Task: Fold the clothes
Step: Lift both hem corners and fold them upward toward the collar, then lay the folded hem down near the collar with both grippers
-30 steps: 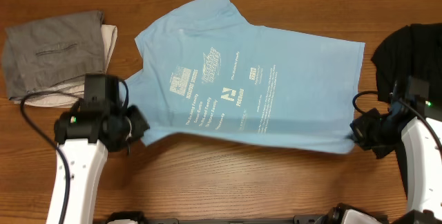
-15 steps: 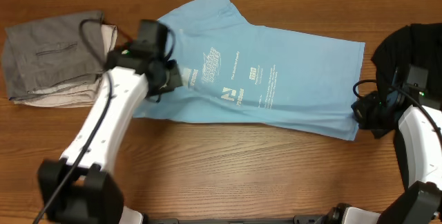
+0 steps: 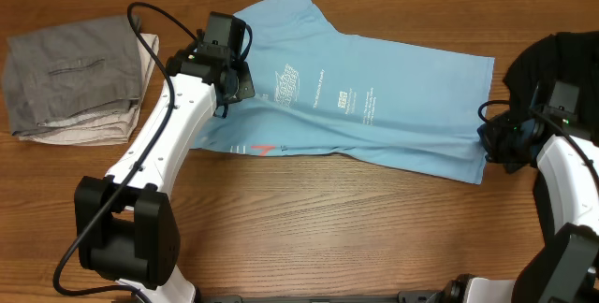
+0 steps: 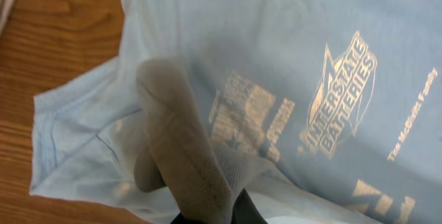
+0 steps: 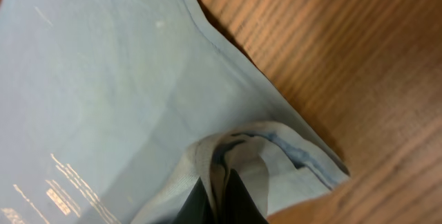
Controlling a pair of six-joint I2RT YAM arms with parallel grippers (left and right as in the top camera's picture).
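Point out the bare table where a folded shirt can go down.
Best: the front strip of table, bordered by the near edge of the T-shirt, the left arm and the right arm. Smaller: the corner in front of the grey folded clothes, left of the left arm. Crowded: the back row, where grey clothes, T-shirt and black garment sit side by side.

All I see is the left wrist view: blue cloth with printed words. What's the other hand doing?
Observer: The right hand is shut on the T-shirt's hem corner, at the far right.
Visitor: Is the shirt lying flat?
Observer: No; the left hand holds one edge over the print, and coral lettering shows along the fold.
Visitor: Anything else around?
Observer: Folded grey clothes lie left, a black garment right.
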